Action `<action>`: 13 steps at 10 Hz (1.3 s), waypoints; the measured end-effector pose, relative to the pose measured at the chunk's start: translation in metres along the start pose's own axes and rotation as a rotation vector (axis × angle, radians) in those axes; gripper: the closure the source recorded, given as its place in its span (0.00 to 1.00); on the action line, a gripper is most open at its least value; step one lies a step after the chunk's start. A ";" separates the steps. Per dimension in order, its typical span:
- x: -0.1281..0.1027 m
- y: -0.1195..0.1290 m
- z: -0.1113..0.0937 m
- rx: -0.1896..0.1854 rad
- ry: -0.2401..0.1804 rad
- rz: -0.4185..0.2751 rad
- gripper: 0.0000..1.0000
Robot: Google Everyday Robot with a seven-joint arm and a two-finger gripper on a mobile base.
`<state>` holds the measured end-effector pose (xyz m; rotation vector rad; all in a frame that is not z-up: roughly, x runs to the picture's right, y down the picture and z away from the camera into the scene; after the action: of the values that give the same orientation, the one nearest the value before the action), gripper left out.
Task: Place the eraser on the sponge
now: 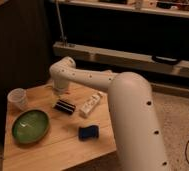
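Observation:
The eraser (65, 106), a small black block with a pale stripe, lies on the wooden table (48, 150) near its middle. The sponge (88, 132), a small dark blue pad, lies closer to the front right edge, apart from the eraser. My white arm reaches in from the lower right and bends down at the back of the table. The gripper (60, 91) hangs just behind and above the eraser, largely hidden by the arm's end.
A white tube with printed markings (90, 105) lies right of the eraser. A green bowl (31, 126) sits at the front left, with a small clear cup (18, 98) behind it. A dark cabinet stands at the left, and low shelving runs behind.

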<state>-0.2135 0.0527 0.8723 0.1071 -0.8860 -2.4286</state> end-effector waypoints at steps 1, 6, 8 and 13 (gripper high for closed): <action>0.000 -0.006 0.005 0.003 -0.015 -0.011 0.20; -0.010 -0.013 0.045 0.035 -0.076 -0.001 0.20; -0.014 -0.008 0.053 0.032 -0.091 0.027 0.22; -0.024 -0.004 0.064 0.040 -0.123 0.058 0.68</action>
<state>-0.2109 0.1047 0.9172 -0.0531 -0.9786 -2.3843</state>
